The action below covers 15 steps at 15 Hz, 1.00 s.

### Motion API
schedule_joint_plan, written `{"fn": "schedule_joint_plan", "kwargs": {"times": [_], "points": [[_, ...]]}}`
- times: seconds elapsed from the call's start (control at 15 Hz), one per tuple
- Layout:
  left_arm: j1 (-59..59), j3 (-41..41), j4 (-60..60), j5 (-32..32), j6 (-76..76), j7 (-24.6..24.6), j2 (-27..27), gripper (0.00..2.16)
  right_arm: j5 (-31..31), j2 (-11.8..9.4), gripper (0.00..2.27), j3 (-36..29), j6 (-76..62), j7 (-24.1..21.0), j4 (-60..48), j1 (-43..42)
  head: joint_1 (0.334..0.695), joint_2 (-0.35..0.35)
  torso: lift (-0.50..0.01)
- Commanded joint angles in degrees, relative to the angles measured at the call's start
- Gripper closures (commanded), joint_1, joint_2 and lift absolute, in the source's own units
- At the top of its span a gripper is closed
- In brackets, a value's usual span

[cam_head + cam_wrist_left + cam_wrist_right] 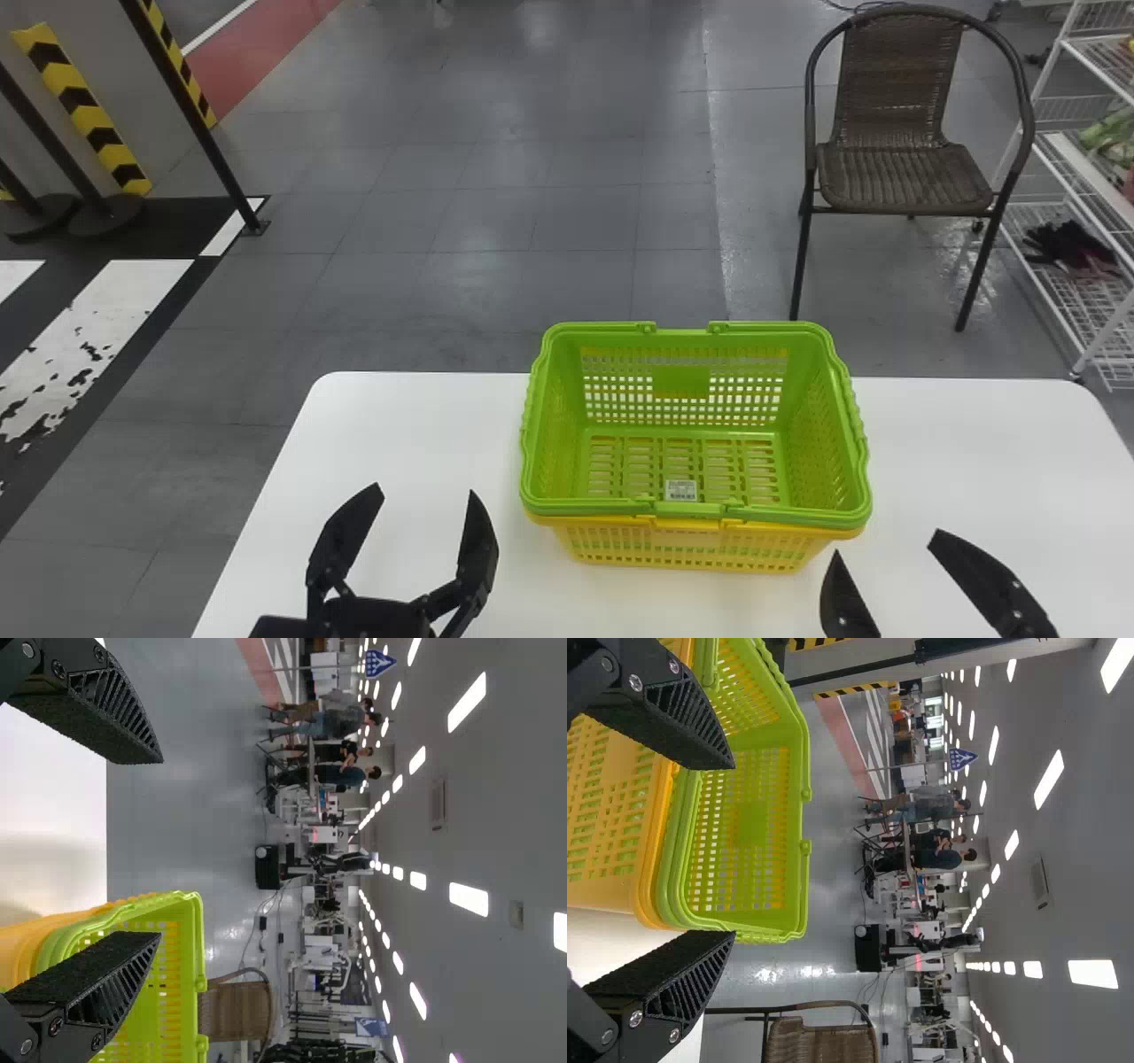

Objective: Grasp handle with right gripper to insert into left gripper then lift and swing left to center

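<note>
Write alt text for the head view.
A green basket stacked in a yellow basket on a white table; the robot's left gripper and right gripper, both open and empty, hover nearer. A brown chair stands beyond.

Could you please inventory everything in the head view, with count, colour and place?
table: one, white, foreground
green basket: one, green, inside yellow basket
yellow basket: one, yellow, on table
chair: one, brown, behind table
rack: one, white, right edge
rack contents: count unclear, dark and green, on shelves
posts: three, black, upper left
striped strips: at least two, yellow-black, upper left
floor: one, mostly gray, beyond table
left end effector: one, black, left of baskets
right end effector: one, black, right front of baskets
</note>
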Motion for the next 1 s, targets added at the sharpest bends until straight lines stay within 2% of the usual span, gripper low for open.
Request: {"fn": "schedule_joint_plan", "kwargs": {"times": [0.0, 0.27, 0.4, 0.67, 0.93], "points": [[-1.98, 1.37, -3.06, 1.08, 8.03, -2.18, 0.0, 0.14, 0.0, 0.0, 0.16, 0.01, 0.0, 0.0, 0.0, 0.08, 0.695, 0.159, 0.0], [-7.96, 4.36, -4.91, 3.19, 24.02, -10.44, 0.0, 0.19, 0.0, 0.09, 0.16, -0.07, 0.18, 0.0, 0.09, 0.08, 0.695, 0.151, 0.0], [-10.95, 5.15, -4.82, 4.25, 27.72, -11.32, 0.0, 0.19, 0.0, 0.09, 0.16, -0.07, 0.18, 0.0, 0.09, 0.17, 0.695, 0.144, 0.0], [-18.51, 9.01, -3.85, 8.9, 43.71, -18.53, 0.0, 0.19, 0.26, 0.09, 0.16, 0.01, 0.35, 0.0, 0.09, 0.26, 0.695, 0.145, 0.0], [-26.07, 10.33, 0.28, 11.19, 51.27, -21.87, 0.09, 0.19, 0.53, 0.09, 0.16, 0.01, 0.7, 0.0, 0.09, 0.35, 0.695, 0.141, 0.0]]}}
